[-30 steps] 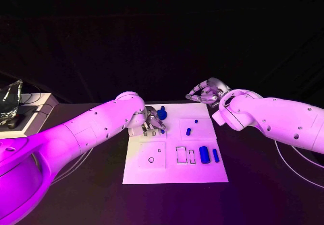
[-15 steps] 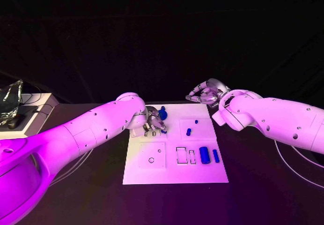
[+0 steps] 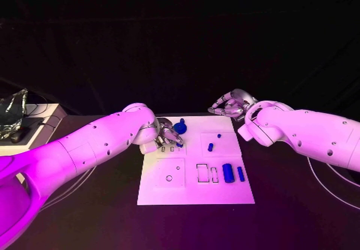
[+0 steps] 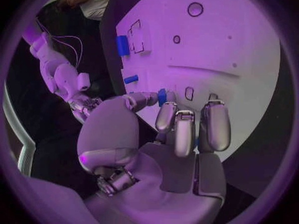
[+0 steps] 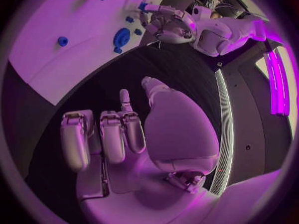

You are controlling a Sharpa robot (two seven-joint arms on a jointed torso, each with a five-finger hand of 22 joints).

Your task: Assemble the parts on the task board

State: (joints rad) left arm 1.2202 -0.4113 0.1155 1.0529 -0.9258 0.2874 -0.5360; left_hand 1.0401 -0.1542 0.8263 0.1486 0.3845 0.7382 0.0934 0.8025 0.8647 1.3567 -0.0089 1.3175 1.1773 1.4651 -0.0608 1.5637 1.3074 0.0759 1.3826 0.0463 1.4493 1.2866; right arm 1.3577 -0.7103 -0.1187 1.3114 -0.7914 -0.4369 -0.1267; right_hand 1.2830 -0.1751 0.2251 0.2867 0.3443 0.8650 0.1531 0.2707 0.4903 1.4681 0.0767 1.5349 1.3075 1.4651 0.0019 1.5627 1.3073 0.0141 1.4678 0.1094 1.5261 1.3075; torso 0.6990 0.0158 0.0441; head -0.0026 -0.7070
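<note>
The left robot hand [image 3: 166, 136] lies at the task board [image 3: 195, 192]'s far left corner, and the left arm [image 3: 90, 148] covers much of it in the head view, so its grasp is hard to read there; the left wrist view shows its fingers [image 4: 184, 129] curled downward against the board, with a small blue part [image 4: 162, 97] apparently pinched between thumb and a fingertip, though the contact is partly hidden. A blue round knobbed part [image 3: 180, 125] sits on the board just beyond that hand. Nearer the board's middle lie two small blue pegs [image 3: 210, 146], and toward its near right side a thick blue cylinder [image 3: 227, 172] and a thinner blue bar [image 3: 240, 173] lie beside two rectangular slots [image 3: 202, 172]. The right robot hand [image 3: 227, 105] hovers off the board's far right corner over the dark worktop [image 3: 300, 208], fingers loosely spread and holding nothing. A silvery crumpled object [image 3: 13, 112], cut off, sits far left of the board.
</note>
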